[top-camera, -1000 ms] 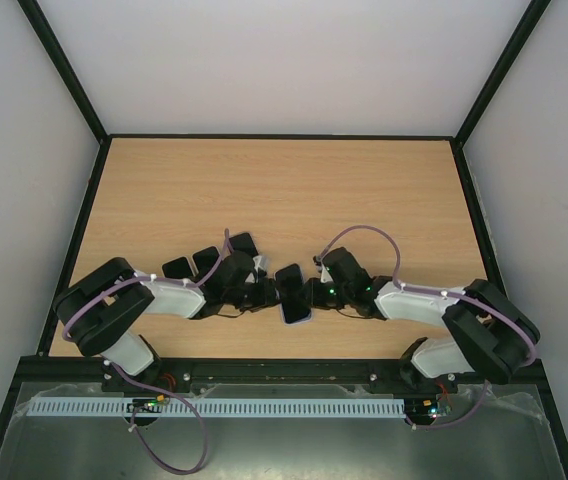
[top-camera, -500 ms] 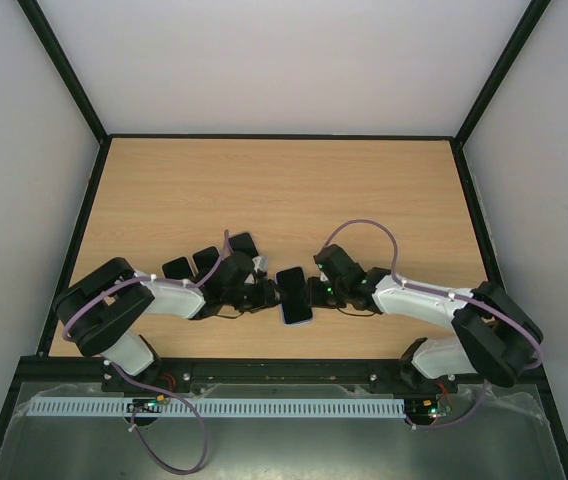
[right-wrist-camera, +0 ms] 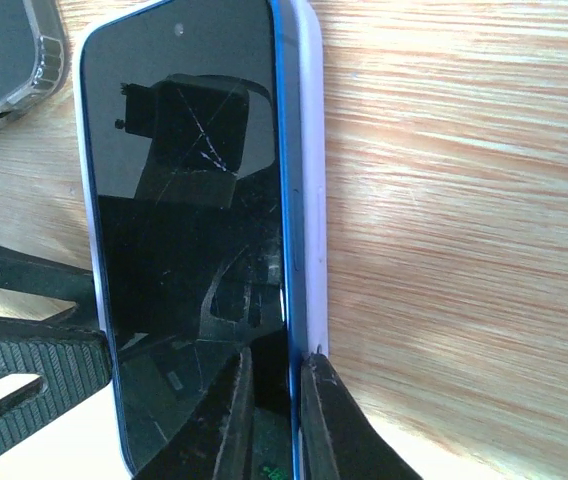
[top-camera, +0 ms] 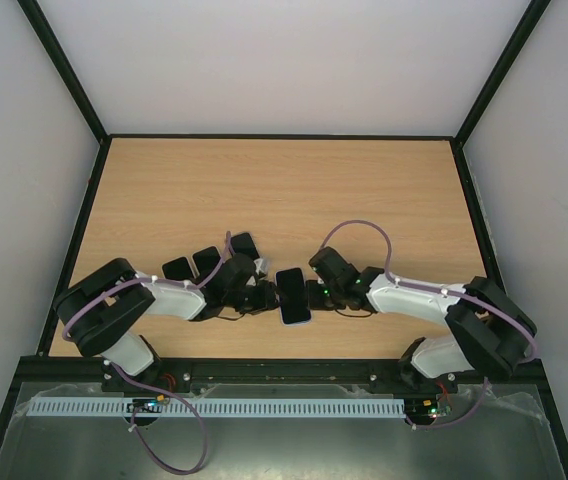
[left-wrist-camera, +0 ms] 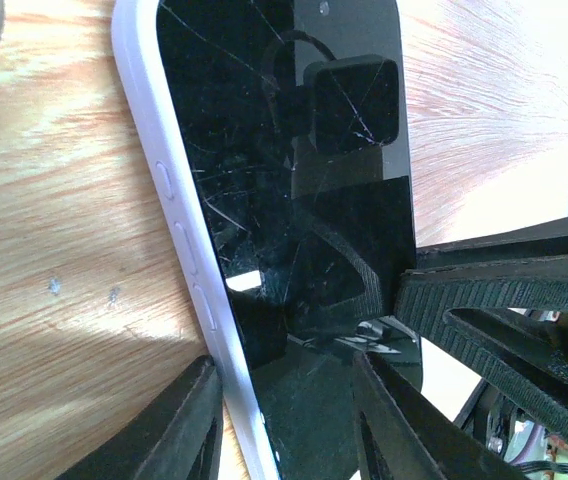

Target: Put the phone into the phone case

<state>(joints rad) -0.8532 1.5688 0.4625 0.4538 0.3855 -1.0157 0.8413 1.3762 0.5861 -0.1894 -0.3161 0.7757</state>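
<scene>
Now the right tool [right-wrist-camera: 278, 358] is pinching the phone [right-wrist-camera: 184, 200] and its lilac phone case [right-wrist-camera: 309, 150] rim; the left tool [left-wrist-camera: 284, 365], half spread, is straddling the opposite edge.

Lab robot cell: white walls [top-camera: 284, 60], black frame [top-camera: 64, 82], wooden tabletop [top-camera: 284, 190].

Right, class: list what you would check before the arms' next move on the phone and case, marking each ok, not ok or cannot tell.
1. The phone lies in the case, face up: ok.
2. All edges of the phone fully seated: cannot tell; a blue edge shows on one side.
3. The right gripper pinches that side of the case: ok.
4. The left gripper straddles the opposite side: ok; whether it grips firmly: cannot tell.
5. The screen is intact: not ok, cracked.
</scene>
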